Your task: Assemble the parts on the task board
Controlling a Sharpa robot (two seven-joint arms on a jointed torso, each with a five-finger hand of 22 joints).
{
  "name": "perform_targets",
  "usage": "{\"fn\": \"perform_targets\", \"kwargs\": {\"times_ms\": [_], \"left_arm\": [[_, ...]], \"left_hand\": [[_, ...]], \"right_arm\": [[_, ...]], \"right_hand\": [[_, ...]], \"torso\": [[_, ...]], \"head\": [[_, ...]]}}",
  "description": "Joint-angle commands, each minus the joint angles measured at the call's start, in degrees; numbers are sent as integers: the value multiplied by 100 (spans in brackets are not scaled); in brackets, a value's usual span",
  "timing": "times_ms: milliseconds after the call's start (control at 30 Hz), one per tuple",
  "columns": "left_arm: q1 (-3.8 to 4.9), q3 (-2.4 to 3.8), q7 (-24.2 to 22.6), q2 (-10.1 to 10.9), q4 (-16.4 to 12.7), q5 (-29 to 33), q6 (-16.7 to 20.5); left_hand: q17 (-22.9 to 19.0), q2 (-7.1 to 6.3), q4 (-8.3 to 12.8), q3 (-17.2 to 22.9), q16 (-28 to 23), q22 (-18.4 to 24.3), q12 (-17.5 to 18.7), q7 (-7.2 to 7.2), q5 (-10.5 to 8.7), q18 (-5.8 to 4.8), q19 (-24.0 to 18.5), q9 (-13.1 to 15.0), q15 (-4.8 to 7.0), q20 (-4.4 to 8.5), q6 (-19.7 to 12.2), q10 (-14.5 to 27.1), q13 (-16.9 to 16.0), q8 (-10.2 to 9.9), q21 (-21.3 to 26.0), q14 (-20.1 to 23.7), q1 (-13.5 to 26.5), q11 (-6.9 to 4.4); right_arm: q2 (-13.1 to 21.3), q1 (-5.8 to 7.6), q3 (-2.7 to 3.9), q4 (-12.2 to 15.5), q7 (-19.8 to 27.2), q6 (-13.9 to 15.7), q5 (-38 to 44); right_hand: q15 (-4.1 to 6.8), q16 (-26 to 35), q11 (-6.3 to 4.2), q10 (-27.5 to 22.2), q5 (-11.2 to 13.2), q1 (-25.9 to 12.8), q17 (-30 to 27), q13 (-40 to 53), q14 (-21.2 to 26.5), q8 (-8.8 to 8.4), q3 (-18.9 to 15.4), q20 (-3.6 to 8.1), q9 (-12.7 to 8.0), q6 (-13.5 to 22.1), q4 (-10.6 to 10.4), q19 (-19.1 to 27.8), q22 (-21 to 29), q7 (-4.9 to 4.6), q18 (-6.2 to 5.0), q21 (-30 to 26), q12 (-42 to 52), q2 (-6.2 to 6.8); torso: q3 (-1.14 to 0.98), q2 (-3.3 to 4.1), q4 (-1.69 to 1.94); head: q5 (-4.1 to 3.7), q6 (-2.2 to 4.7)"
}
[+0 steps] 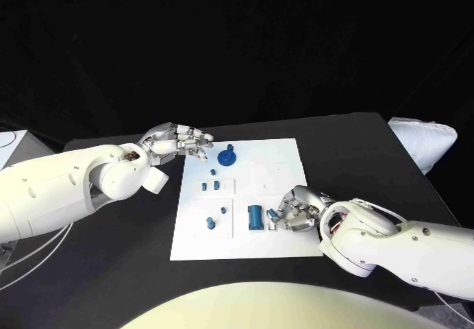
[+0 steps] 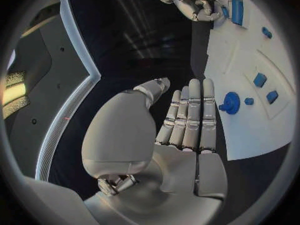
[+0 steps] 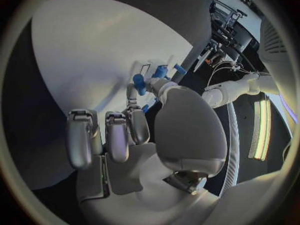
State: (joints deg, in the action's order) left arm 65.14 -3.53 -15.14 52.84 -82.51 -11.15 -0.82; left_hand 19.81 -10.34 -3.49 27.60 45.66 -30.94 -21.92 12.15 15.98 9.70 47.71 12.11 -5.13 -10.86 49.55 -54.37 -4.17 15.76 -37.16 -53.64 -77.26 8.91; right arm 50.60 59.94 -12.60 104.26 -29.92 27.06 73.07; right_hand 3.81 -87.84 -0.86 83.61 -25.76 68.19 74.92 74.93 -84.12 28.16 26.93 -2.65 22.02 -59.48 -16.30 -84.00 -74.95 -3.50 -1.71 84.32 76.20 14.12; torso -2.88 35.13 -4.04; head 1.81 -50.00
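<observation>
- Here, you're looking down at a black table (image 1: 118, 274) w/ the white task board (image 1: 272, 154) in the middle.
- Your left hand (image 1: 180, 142) hovers at the board's far-left corner, beside the board, not on it. Wrist view shows the fingers (image 2: 190, 116) straight, side by side, thumb apart, palm empty — it holds nothing.
- Just beside that hand, a round blue part (image 1: 227, 159) stands on the board's far end.
- Two small blue parts (image 1: 209, 185) sit near mid-board; another blue part (image 1: 210, 222) lies toward the near-left area.
- A blue cylinder part (image 1: 256, 216) lies on its side just beside your right hand.
- Your right hand (image 1: 294, 211) hovers at the board's near-right edge, fingers curled inward. A small blue piece (image 3: 140, 84) shows at the fingertips, but I can't tell whether it's gripped or just touched.
</observation>
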Motion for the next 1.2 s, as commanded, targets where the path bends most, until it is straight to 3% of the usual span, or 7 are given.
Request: {"fn": "perform_targets", "kwargs": {"times_ms": [33, 933, 1033, 1200], "left_arm": [[3, 5, -9, -14, -22, -8, -90], [3, 5, 23, 4, -26, -13, -101], [3, 5, 23, 6, -24, -15, -99], [3, 5, 22, 6, -22, -17, -98]], "left_hand": [[9, 11, 4, 23, -13, 5, -23, 20, 30, 68, 54, -8, -9, -2, -38, 30, -9, -17, 33, 13, -52, -8], [11, 26, -14, 27, -15, 6, -24, 21, 33, 66, 56, -8, -12, -3, -39, 33, -8, -17, 38, 14, -40, -6], [11, 27, -16, 27, -15, 6, -24, 22, 34, 66, 56, -9, -12, -3, -39, 33, -8, -17, 38, 14, -38, -6], [11, 27, -16, 27, -15, 6, -24, 22, 34, 66, 56, -9, -12, -3, -39, 33, -8, -17, 38, 14, -38, -6]], "right_arm": [[-43, -2, 0, -33, -275, -190, -303], [-160, -5, 3, 0, -240, -1, -208], [-157, -4, 3, -23, -264, -25, -188], [-170, -4, 4, -65, -288, -90, -174]], "right_hand": [[46, -26, 3, 120, 69, -133, 1188, 706, -514, -10, -86, 57, -22, -14, -17, -398, -1362, 11, 62, 38, 32, -17], [53, -55, -8, 162, 99, -322, 1234, 773, -525, -2, -211, 62, -23, -54, -22, -407, -1368, 26, 66, 62, 126, -129], [51, -55, -4, 164, 309, -504, 1235, 780, -525, -13, -323, 62, -33, -56, -33, -406, -1367, 21, 66, 62, 124, -180], [48, -55, 1, 161, 299, -635, 1234, 781, -524, -22, -424, 61, -40, -60, -36, -404, -1366, 16, 65, 59, 113, -192]], "torso": [[-8, 1, -1], [-7, 5, -4], [-4, 2, -4], [-4, 4, -6]], "head": [[0, 0], [38, 0], [29, 0], [26, 0]]}}
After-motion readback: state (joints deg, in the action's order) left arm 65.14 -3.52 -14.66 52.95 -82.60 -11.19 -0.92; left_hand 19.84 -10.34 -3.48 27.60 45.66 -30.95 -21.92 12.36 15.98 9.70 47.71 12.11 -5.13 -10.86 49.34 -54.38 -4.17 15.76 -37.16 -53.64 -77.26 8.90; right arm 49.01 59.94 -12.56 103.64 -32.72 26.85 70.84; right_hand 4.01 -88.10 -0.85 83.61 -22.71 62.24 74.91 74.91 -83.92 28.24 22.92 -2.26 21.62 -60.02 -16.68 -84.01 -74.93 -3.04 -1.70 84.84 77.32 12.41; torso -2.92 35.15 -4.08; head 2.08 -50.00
